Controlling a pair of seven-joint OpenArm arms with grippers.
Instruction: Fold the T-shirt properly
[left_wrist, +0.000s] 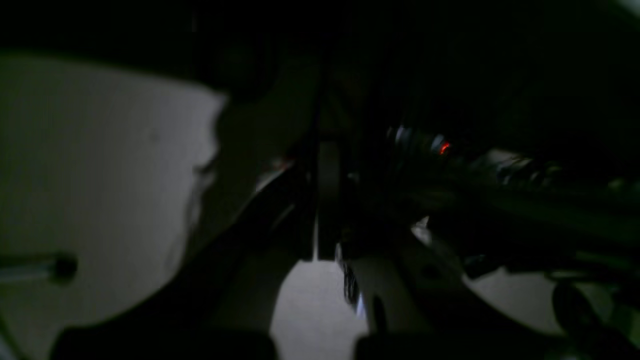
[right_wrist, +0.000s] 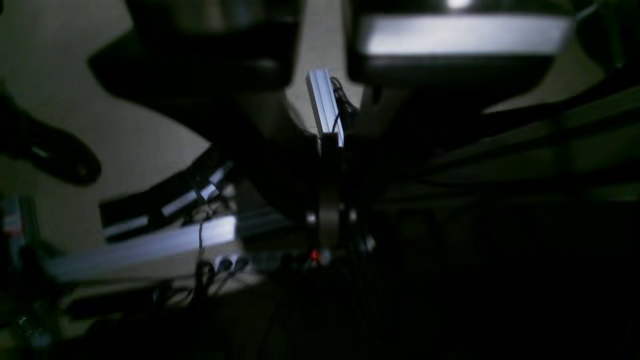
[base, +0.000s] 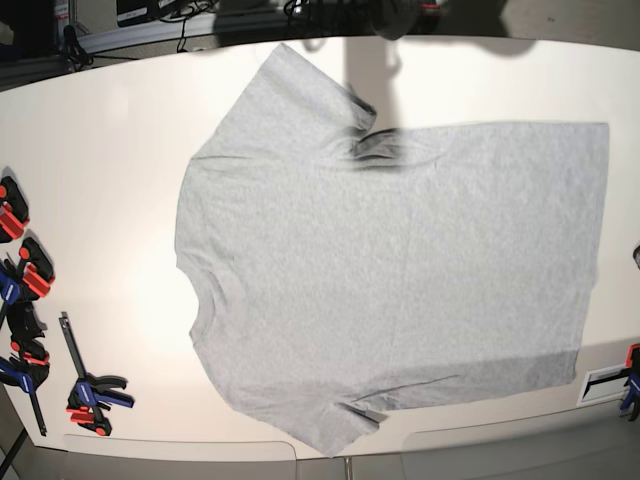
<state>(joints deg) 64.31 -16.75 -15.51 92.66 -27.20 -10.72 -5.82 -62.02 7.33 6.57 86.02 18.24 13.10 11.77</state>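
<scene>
In the base view, reading left to right, a cluster of red, blue and black bar clamps (base: 40, 340) lies along the 9 o'clock to 7 o'clock edge of the white tabletop (base: 110, 150), well apart from the T-shirt (base: 400, 280). The shirt is spread flat and plain side up over the middle and the 3 o'clock half of the tabletop. Its long axis runs from 9 o'clock to 3 o'clock: the collar end faces the clamps, the straight hem lies at 3 o'clock, one sleeve points to 11 o'clock and the other to 6 o'clock. No lettering shows, and no fold is made yet, so I judge the task to be at its start. Neither arm appears over the cloth in this view. Both wrist cameras look into dark space with framing, cables and pale floor, not at fabric, so both arms are in motion, clear of the shirt, probably beyond the 12 o'clock edge. From there the shirt would lie ahead of both, with the collar end toward the right arm's side and the hem toward the left arm's side; which arm is nearer cannot be told. The left end effector (left_wrist: 327, 200) is closed and holds nothing. The right end effector (right_wrist: 330, 200) is likewise closed and empty, touching no cloth.
</scene>
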